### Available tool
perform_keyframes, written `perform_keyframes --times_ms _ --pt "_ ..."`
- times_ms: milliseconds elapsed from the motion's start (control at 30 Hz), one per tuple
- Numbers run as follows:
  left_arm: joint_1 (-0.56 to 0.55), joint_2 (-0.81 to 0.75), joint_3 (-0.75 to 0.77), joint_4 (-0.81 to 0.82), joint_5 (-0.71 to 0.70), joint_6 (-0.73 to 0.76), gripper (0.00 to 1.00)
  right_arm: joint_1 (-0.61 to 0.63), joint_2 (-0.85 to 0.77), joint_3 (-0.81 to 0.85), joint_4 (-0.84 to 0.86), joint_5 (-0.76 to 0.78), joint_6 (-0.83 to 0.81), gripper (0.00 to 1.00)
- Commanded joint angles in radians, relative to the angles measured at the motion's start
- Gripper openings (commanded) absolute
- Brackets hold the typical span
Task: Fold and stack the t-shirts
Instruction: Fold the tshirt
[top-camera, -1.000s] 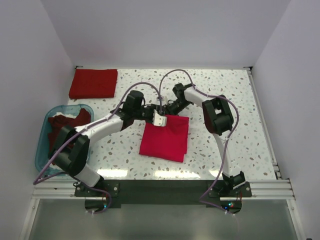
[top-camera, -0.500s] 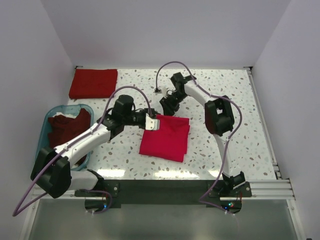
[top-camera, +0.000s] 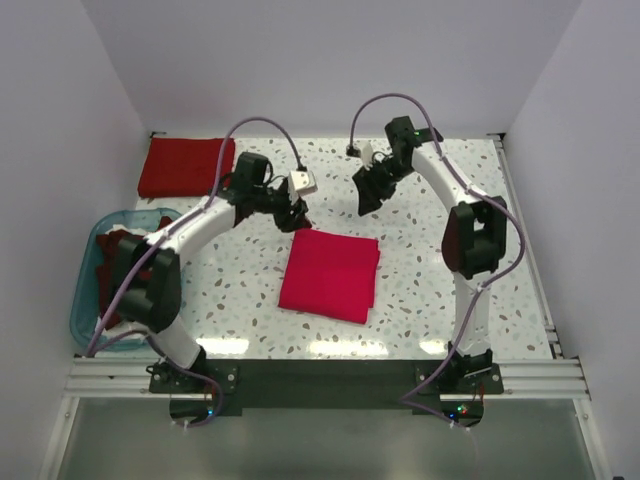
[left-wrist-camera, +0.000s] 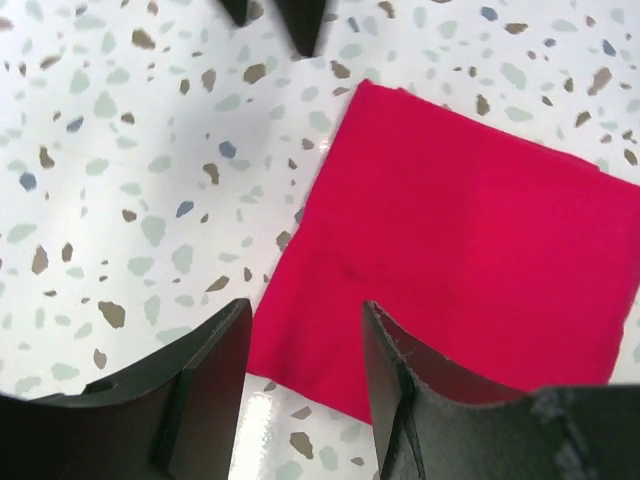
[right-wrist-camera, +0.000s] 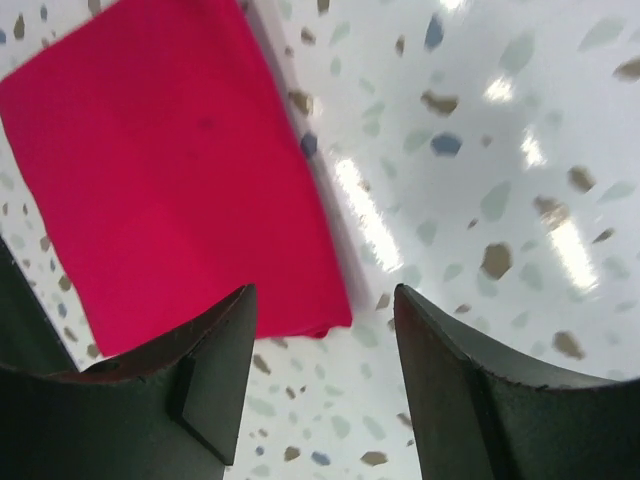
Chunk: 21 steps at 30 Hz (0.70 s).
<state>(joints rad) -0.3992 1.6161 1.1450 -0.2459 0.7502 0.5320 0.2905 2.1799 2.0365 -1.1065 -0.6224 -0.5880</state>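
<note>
Left gripper and right gripper are hovering with jaws parted, holding nothing, beyond the crimson-pink t-shirt, which is lying folded in the middle of the table. A darker red folded t-shirt is sitting at the far left corner, and maroon t-shirts are lying in the blue tub.

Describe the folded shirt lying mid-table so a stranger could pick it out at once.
On the speckled table, look to the middle. A pink shirt lies there alone, folded into a flat square. Its bright crimson-pink sets it apart from the darker red folded shirt in the far left corner and the maroon ones crumpled in the blue tub.
</note>
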Motion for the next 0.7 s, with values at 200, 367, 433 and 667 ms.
perform_keyframes --times_ms 200,367,433,667 --pt "0.114 0.382 0.407 -0.407 0.095 0.029 0.55 -0.040 -0.012 -0.203 -0.030 -0.019 0.011 0.63" --pt "0.118 0.456 0.446 -0.472 0.095 0.095 0.56 -0.050 0.024 -0.216 -0.026 -0.022 0.031 0.61" --pt "0.118 0.473 0.455 -0.480 0.103 0.094 0.56 -0.050 0.031 -0.223 -0.027 -0.023 0.036 0.61" --pt "0.118 0.525 0.452 -0.457 0.117 0.060 0.56 -0.051 0.044 -0.253 -0.001 0.021 0.037 0.63"
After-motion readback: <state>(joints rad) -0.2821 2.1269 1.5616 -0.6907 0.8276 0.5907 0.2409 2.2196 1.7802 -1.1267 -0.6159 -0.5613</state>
